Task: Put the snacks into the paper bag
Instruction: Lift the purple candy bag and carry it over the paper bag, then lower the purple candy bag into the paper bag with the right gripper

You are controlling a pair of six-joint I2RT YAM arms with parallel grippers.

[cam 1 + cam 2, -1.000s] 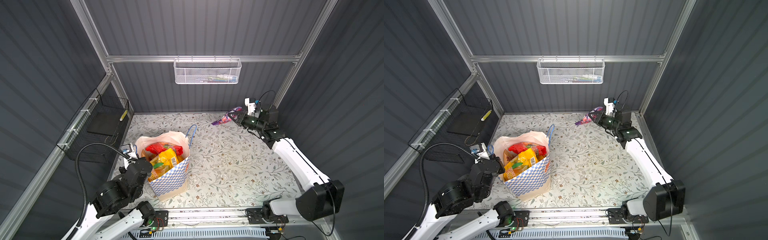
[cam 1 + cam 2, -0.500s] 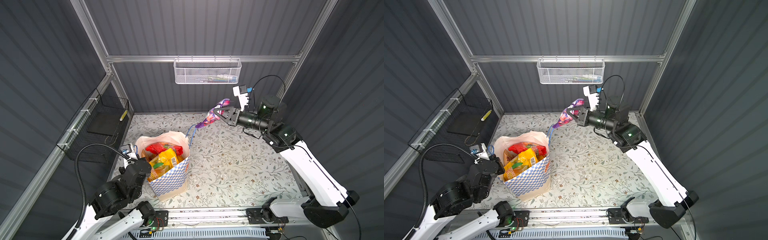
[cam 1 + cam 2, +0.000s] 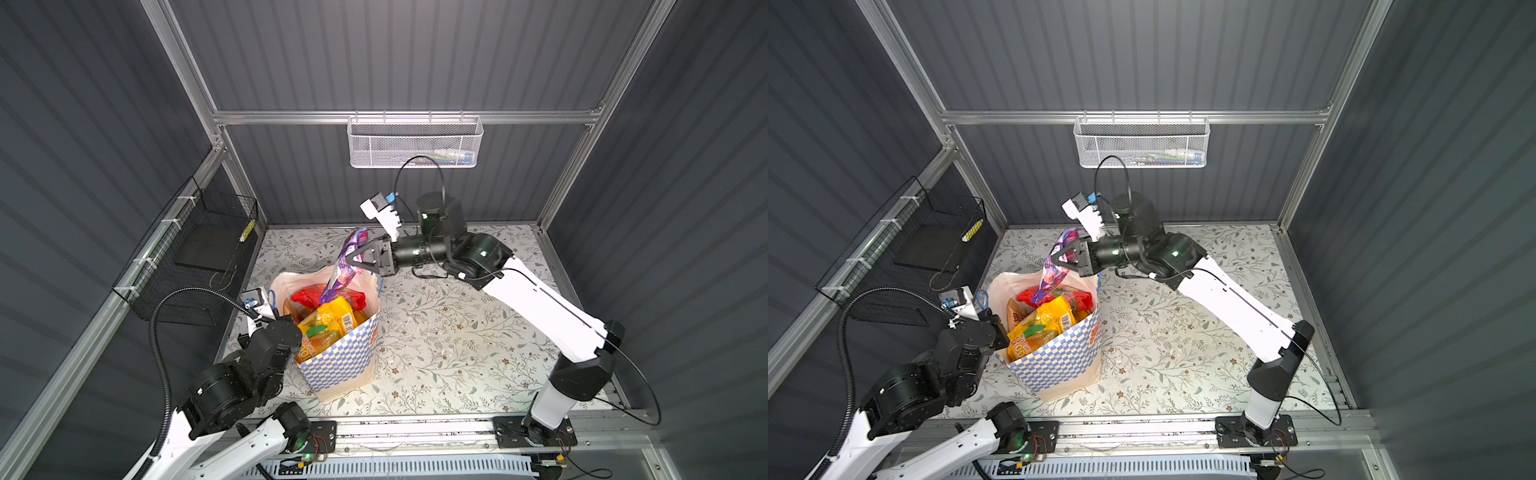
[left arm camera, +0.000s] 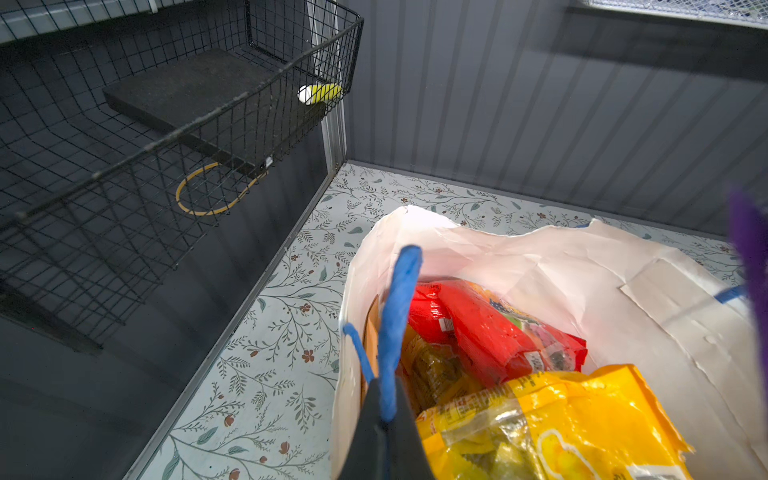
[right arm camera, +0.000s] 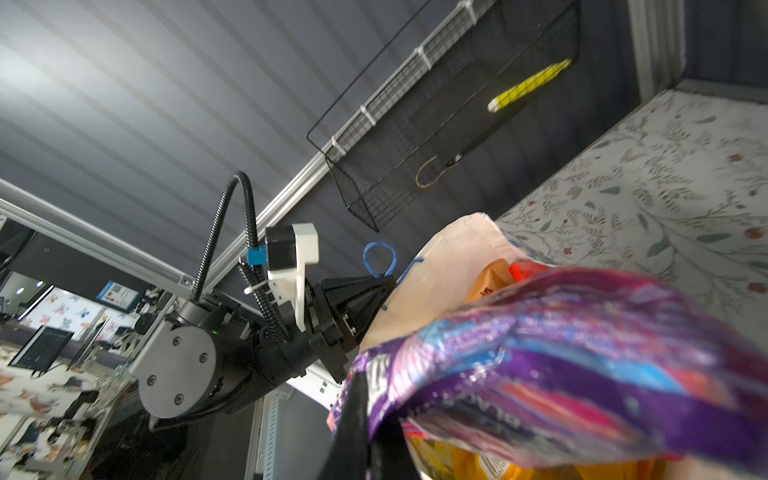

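Purple packet [image 3: 341,270] is hanging over the paper bag [image 3: 340,365], right hand [image 3: 349,258] clamping it — left hand [image 4: 384,415] pinching the blue handle [image 4: 399,299]; lettering blurred.

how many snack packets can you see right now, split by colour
purple packet: 1, held by the right gripper over the paper bag
red packet: 1, in the bag
yellow or orange packets: 3 showing in the bag, overlapping
total: 5 visible; any beneath are hidden

Right gripper [image 3: 353,260] with purple packet [image 3: 337,279] now above paper bag [image 3: 341,366]
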